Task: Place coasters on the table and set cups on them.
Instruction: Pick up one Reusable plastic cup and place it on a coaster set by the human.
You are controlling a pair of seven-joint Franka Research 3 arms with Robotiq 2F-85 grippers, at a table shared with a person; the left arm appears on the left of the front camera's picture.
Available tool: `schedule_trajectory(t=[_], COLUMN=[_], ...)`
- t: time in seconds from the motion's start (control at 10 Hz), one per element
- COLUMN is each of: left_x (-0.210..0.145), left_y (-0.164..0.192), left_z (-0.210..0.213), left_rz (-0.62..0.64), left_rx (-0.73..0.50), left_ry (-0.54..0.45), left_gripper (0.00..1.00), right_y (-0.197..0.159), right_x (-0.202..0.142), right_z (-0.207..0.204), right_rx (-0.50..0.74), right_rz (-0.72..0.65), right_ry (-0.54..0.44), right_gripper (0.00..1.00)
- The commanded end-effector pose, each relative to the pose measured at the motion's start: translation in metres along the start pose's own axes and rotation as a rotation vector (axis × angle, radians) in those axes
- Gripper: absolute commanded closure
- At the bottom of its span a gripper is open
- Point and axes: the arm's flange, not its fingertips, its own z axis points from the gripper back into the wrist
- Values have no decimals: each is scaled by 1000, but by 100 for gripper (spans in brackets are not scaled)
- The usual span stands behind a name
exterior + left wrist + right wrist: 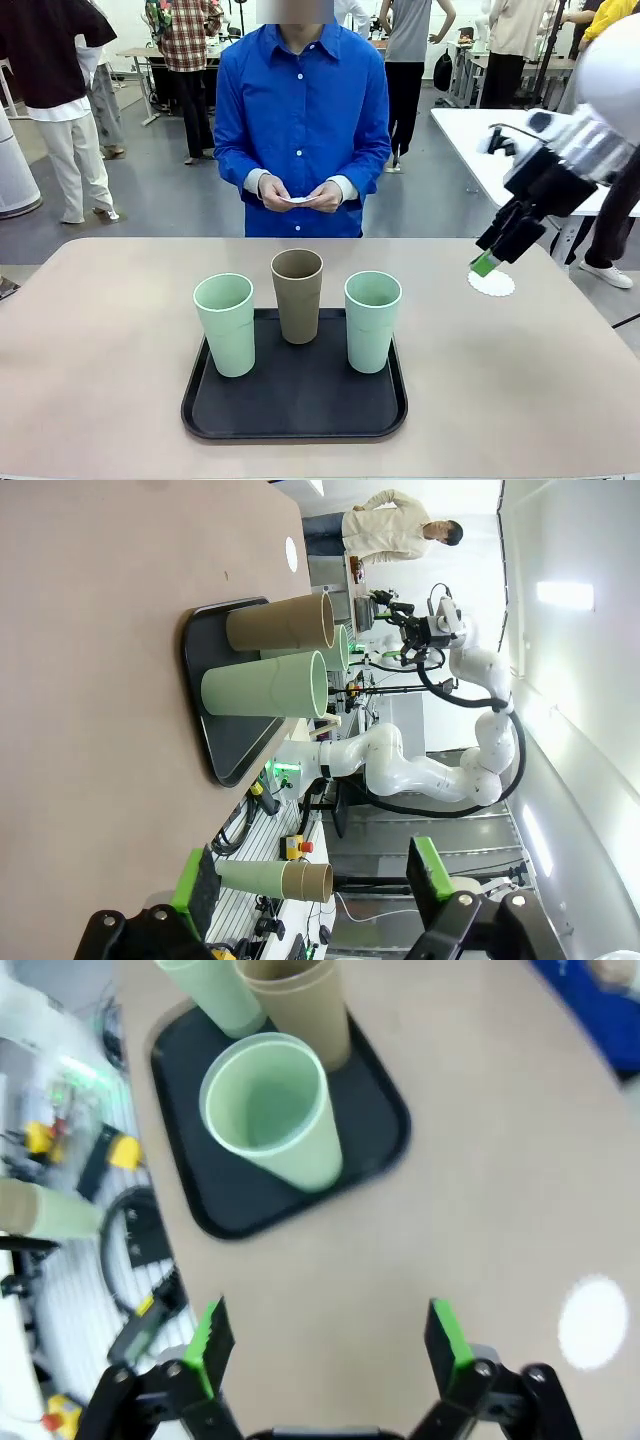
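Since one doily (497,286) lies flat on worktop (100,350), right hand (486,262) released and high above worktop, lay next one well clear of black tray (300,405)

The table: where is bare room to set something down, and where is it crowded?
The table is bare left of the tray, between the tray and the far edge, and between the tray and the coaster. Crowded: the tray, with three cups, and the far right, where the right gripper hangs by the coaster.
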Motion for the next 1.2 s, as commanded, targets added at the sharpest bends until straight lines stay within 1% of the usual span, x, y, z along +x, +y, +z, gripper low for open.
schedule_trajectory(t=[0.0,0.1,0.2,0.3,0.4,0.5,0.6,0.7,0.9,1.1], left_x=[-1,-1,-1,-1,-1,-1,-1,-1,-1,-1], left_y=[-2,-2,-2,-2,-2,-2,-2,-2,-2,-2], left_z=[1,1,1,1,1,1,1,1,1,1], left_rz=[-5,-5,-5,-5,-5,-5,-5,-5,-5,-5], left_rx=[-8,-8,-8,-8,-8,-8,-8,-8,-8,-8], left_ry=[-5,-5,-5,-5,-5,-5,-5,-5,-5,-5], left_gripper=[0,0,0,0,0,0,0,0,0,0], right_y=[-24,-35,-44,-47,-47,-51,-58,-62,-67,-71], right_x=[-40,-58,-75,-85,-96,-106,-112,-112,-112,-108], right_z=[-4,-8,-16,-28,-43,-57,-73,-84,-103,-111], right_rx=[228,265,284,326,325,302,257,196,140,136], right_rz=[11,-58,-109,-38,131,177,220,236,211,190], right_ry=[-287,-366,-417,-448,-471,-476,-456,-456,-447,-441], right_gripper=[0,0,0,0,0,0,0,0,0,0])
